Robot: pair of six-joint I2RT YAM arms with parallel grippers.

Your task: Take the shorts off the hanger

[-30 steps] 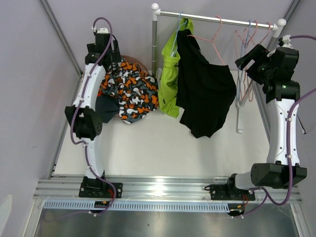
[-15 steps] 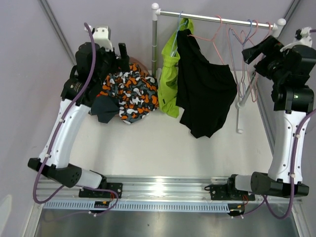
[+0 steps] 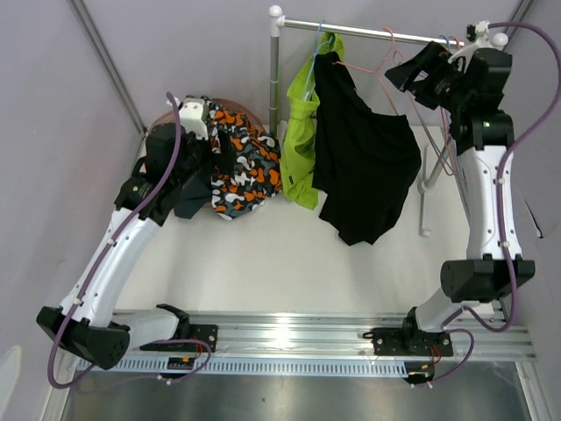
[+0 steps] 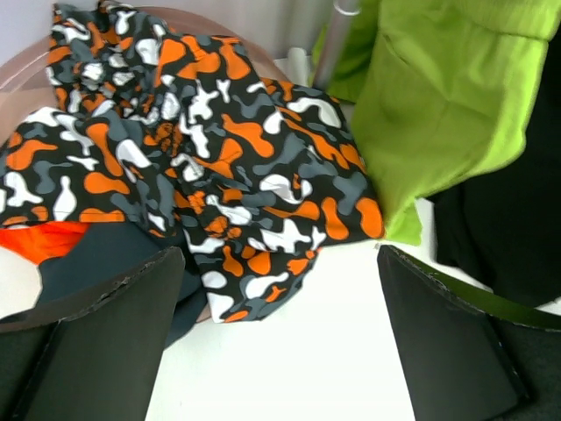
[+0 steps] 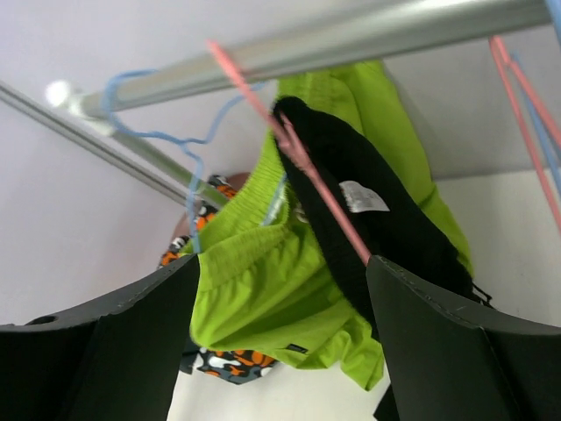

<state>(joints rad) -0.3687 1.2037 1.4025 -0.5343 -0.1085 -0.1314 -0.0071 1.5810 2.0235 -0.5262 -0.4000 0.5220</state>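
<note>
Black shorts (image 3: 364, 167) hang from a pink hanger (image 3: 372, 66) on the rail (image 3: 386, 33). Lime green shorts (image 3: 301, 149) hang on a blue hanger (image 3: 321, 39) just to their left. My right gripper (image 3: 405, 74) is up by the rail, right of the pink hanger, open and holding nothing. Its wrist view shows the pink hanger (image 5: 316, 189) running through the black shorts' waistband (image 5: 368, 228), ahead of the right gripper (image 5: 285, 351). My left gripper (image 3: 213, 167) stands open over the table beside a camouflage shorts pile (image 4: 219, 167), with the left gripper (image 4: 280, 351) empty.
Several empty hangers (image 3: 438, 53) hang at the rail's right end. The rack's left post (image 3: 274, 79) and right leg (image 3: 425, 202) stand on the table. The camouflage pile lies in a brown basket (image 4: 17, 74), with a dark grey garment (image 4: 96, 259) beneath it.
My left arm has risen and moved right toward the camouflage pile. My right arm has risen and moved left along the rail toward the pink hanger, its jaws standing as wide as before.
</note>
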